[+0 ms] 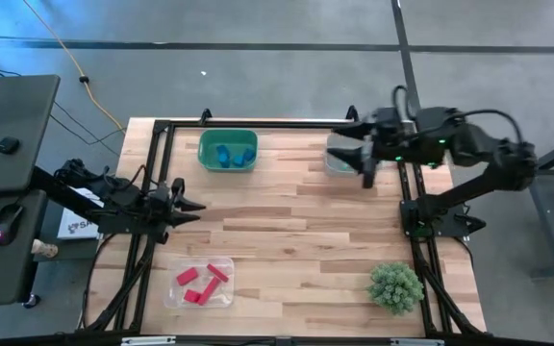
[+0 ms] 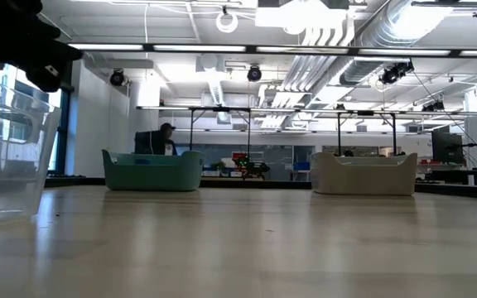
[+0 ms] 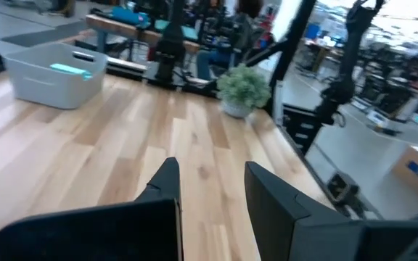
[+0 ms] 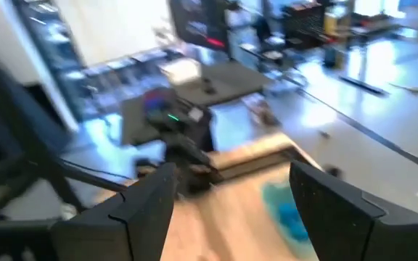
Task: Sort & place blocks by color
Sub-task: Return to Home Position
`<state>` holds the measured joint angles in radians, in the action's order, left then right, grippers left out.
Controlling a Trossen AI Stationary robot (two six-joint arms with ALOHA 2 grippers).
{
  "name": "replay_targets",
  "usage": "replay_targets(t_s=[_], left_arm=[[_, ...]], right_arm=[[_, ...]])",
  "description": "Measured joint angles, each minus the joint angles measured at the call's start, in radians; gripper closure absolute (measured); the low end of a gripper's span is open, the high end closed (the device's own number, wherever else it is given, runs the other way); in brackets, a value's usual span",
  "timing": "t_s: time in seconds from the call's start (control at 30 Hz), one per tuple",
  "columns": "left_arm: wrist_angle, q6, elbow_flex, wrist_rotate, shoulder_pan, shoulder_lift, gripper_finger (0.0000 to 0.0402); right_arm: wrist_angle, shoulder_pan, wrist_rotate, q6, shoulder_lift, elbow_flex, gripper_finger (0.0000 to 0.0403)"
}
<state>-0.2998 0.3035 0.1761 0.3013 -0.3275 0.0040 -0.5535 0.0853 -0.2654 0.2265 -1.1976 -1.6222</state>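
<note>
You saw the red blocks (image 1: 203, 283) lying at mixed slants in the clear bin (image 1: 224, 299), blue ones (image 1: 229, 155) in the green bin (image 1: 204, 140). Only your left wrist view showed a teal bar (image 3: 70, 69), flat, in the grey bin (image 3: 46, 87). Your left gripper (image 3: 210, 165) and right gripper (image 4: 231, 168) hung spread, no block between the fingers

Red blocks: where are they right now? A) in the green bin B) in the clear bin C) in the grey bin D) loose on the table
B: the high view shows the red blocks lying inside the clear bin, while the green bin holds only blue blocks.
</note>
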Motion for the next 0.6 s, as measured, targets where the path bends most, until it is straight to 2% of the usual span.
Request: replay_targets(t_s=[0.2,0.3,0.37,0.47,0.6], left_arm=[[0.013,-0.014,0.000,0.030,0.000,0.000,0.0330],[0.006,0.017,0.000,0.034,0.000,0.000,0.0330],[0.005,0.037,0.000,0.037,0.000,0.000,0.0330],[0.005,0.042,0.000,0.040,0.000,0.000,0.0330],[0.004,-0.001,0.000,0.048,0.000,0.000,0.0330]], right_arm=[[-0.285,0.014,-0.208,0.082,0.115,0.000,0.0144],[-0.309,0.040,-0.273,0.108,0.176,0.060,0.0144],[-0.277,0.056,-0.292,0.114,0.244,0.160,0.0144],[-0.124,0.074,-0.298,0.114,0.365,0.351,0.0144],[0.073,0.085,-0.222,0.065,0.512,0.578,0.0144]])
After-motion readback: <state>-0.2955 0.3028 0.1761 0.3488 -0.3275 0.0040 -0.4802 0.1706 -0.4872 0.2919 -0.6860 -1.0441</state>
